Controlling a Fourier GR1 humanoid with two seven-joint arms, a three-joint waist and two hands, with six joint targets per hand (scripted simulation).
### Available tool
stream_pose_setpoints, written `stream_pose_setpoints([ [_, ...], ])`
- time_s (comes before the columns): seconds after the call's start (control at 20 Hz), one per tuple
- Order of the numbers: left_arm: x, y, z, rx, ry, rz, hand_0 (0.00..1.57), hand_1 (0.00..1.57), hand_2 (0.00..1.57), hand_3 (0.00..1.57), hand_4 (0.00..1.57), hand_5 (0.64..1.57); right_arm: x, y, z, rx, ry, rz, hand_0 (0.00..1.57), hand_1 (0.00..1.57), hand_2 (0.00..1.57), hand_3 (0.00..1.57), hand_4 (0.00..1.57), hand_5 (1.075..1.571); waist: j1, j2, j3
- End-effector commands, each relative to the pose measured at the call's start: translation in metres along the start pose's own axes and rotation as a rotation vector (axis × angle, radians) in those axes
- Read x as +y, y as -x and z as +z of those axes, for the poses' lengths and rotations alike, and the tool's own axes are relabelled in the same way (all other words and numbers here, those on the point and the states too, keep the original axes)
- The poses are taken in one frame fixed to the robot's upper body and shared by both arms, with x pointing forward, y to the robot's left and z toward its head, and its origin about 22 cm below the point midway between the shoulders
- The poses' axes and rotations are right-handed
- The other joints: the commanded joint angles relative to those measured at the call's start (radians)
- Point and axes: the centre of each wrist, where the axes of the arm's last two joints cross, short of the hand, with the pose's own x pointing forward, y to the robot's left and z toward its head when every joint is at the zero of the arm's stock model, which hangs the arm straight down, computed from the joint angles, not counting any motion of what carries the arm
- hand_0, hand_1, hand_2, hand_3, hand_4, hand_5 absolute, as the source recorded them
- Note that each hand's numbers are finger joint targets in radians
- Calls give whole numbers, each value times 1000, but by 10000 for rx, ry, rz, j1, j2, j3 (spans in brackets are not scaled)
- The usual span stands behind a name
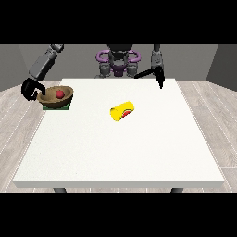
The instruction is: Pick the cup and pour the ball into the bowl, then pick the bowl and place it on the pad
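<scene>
A brown bowl (55,97) with a red ball (59,93) inside it sits on a green pad (65,107) near the table's left edge. The hand at the view's left (31,89) is at the bowl's left rim, its fingers curled around the rim. A yellow cup (122,111) lies on its side near the table's middle, a red patch on its side facing the camera. The hand at the view's right (159,77) hangs over the table's far right part with its fingers straight and pointing down, holding nothing.
The white table (120,152) stretches wide toward the camera. The robot's torso (118,62) stands behind the table's far edge.
</scene>
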Motion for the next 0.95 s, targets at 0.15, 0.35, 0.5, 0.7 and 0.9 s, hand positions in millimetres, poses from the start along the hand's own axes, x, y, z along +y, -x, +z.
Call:
stream_pose_setpoints([
  [0.15,15,-28,-7,-337,-29,86,0,0,0,0,0,1565,-37,-35,10,-7,1540,1391,359,359,512,616,0,1506,111,191,8],
  [0.35,21,-6,4,-211,-457,-115,0,0,0,0,0,1565,-38,-42,10,-227,1451,1560,0,0,405,238,0,1487,-61,236,-2],
  [0.5,6,-14,16,16,-10,95,0,0,0,0,0,1567,-32,-45,5,26,1448,1341,0,0,376,158,0,1488,11,-64,1],
  [0.7,2,-27,12,-203,-443,58,0,0,0,0,0,1569,-44,-73,7,-562,1174,1342,0,0,255,56,0,1493,-393,276,4],
  [0.9,14,3,16,850,-192,20,0,0,0,0,0,1569,-71,-133,21,-627,301,948,0,0,189,288,0,1503,-486,-829,-19],
])
